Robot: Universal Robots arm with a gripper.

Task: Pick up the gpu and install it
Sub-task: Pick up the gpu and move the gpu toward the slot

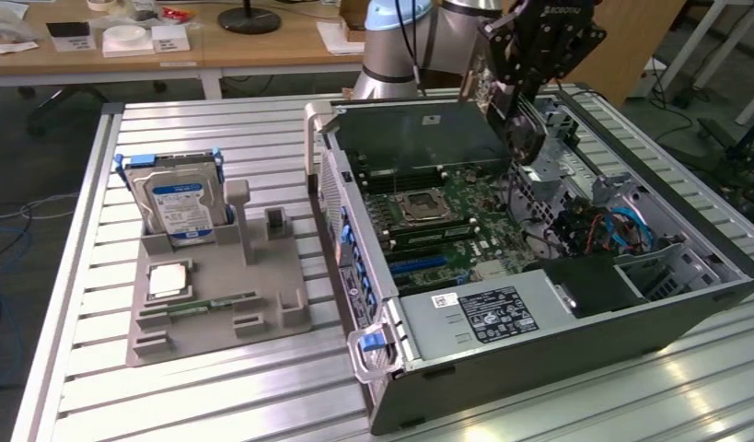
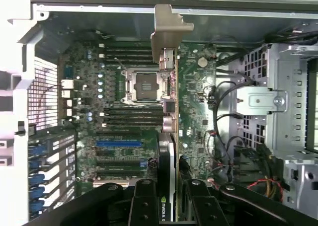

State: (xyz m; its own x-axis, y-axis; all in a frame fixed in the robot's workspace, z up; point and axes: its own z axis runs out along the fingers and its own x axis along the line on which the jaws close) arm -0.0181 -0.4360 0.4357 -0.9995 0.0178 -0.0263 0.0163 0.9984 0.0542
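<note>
My gripper [image 1: 539,55] hangs over the far side of the open computer case [image 1: 574,354], shut on the gpu [image 1: 526,124]. The black card hangs down from the fingers, above the motherboard [image 1: 441,216] and apart from it. In the wrist view the gpu [image 2: 168,151] shows edge-on between my gripper's [image 2: 169,203] two black fingers [image 2: 144,201], its silvery bracket [image 2: 166,32] at the far end. Beneath it lie the motherboard [image 2: 191,87], the CPU socket [image 2: 143,86] and a blue expansion slot [image 2: 119,143].
A grey fixture [image 1: 266,318] stands at the exterior view's left of the case, holding a hard drive [image 1: 180,207], a CPU [image 1: 168,276] and a memory stick [image 1: 211,304]. Inside the case are a drive cage [image 2: 283,102], loose cables [image 2: 223,136] and a power supply [image 1: 493,313].
</note>
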